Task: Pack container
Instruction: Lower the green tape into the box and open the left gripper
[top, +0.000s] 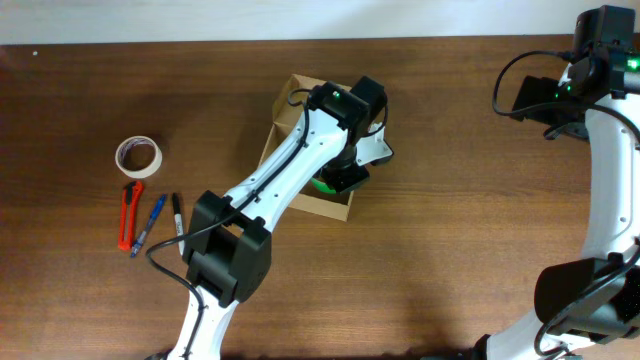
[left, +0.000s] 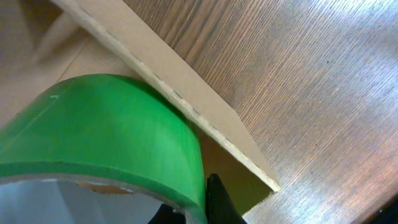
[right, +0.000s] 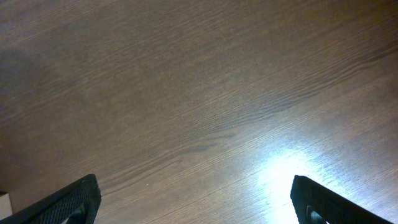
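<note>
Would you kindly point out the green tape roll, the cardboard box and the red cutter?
green tape roll (left: 112, 124), left wrist view, outer side
cardboard box (left: 186, 93), left wrist view, wall
red cutter (top: 128, 215), overhead view, handle

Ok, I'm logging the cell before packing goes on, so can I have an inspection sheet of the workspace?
Surface: brown wooden table, no spills seen.
Job's things: open cardboard container mid-table; green tape roll at its edge.
Clutter: pale tape roll, red cutter, blue pen, black marker, left of the container.
Hands: left hand shut on the green tape roll; right hand open, holding nothing.
Cables: black cable looped beside each arm.
Surroundings: pale strip beyond the table's far edge; nothing else seen.
</note>
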